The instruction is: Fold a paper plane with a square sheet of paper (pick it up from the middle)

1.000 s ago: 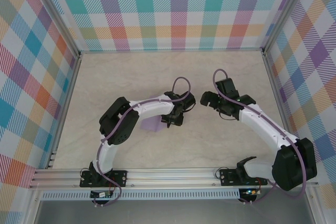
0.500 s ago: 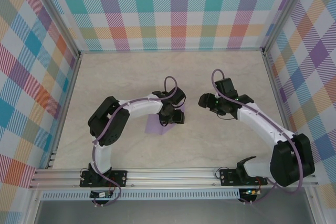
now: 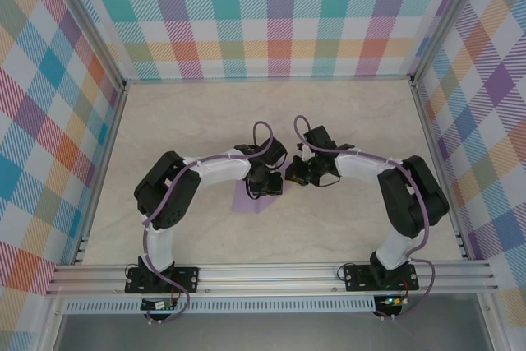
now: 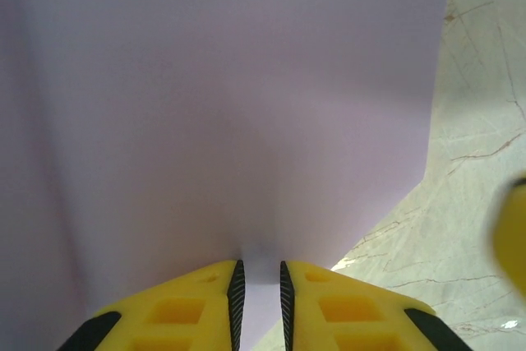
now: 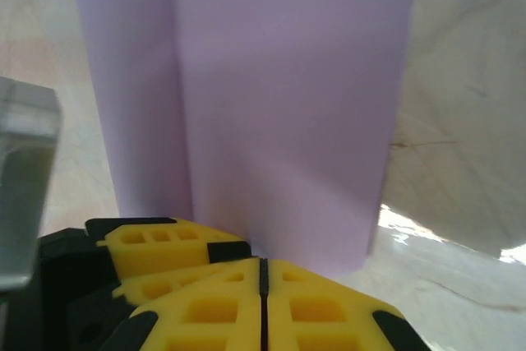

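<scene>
The square sheet of paper (image 3: 245, 200) is lavender and lies mid-table, mostly hidden under the two wrists in the top view. My left gripper (image 3: 267, 187) sits on it; in the left wrist view its jaws (image 4: 258, 265) stand a narrow gap apart with the flat sheet showing between the pads. My right gripper (image 3: 294, 177) meets it from the right. In the right wrist view the paper (image 5: 288, 104) lies on the table with a crease running up the picture, and the right gripper (image 5: 263, 260) is shut at its near edge. The left gripper's finger (image 5: 164, 240) shows beside it.
The marble-patterned table (image 3: 345, 121) is walled by plaid panels (image 3: 279, 14) on three sides. An aluminium rail (image 3: 271, 273) with both arm bases runs along the near edge. The two wrists are almost touching above the paper.
The right arm has swung left from the open table to the paper and shut its jaws. The left gripper has narrowed its jaws on the paper.
</scene>
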You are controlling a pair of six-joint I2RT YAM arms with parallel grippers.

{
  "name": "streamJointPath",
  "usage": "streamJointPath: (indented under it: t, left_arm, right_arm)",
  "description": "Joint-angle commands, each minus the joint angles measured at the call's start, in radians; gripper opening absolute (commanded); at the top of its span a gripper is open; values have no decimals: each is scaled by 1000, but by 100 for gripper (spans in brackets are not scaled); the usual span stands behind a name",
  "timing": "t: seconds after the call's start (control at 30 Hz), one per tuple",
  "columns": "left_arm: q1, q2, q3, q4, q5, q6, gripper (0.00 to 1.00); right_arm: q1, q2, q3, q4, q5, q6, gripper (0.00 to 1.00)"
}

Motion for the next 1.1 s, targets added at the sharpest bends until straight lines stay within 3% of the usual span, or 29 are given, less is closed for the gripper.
streamJointPath:
  t: [0.0, 0.17, 0.3, 0.43, 0.5, 0.63, 0.83, 1.07]
  left_arm:
    - [7, -27, -18, -13, 33, -10, 21]
    - [14, -73, -11, -2, 69, -11, 21]
    - [34, -154, -25, -21, 34, -27, 29]
    - [84, -256, -83, -59, -58, -74, 49]
    - [115, -294, -129, -70, -92, -101, 66]
    - [179, -336, -243, -21, -57, -151, 87]
    - [190, -321, -305, 31, -4, -181, 100]
    - [190, -268, -284, 49, 47, -152, 100]
  right_arm:
    - [1, 43, 31, 28, -33, 18, 7]
    - [1, 105, 48, 8, -29, 6, 6]
    - [1, 122, 51, -27, 5, -10, 6]
    - [1, 124, 51, -59, 40, -26, 6]
    - [1, 126, 49, -64, 45, -29, 6]
    - [0, 130, 49, -65, 49, -31, 6]
    - [1, 138, 54, -66, 44, -33, 6]
    - [2, 141, 57, -66, 45, -31, 6]
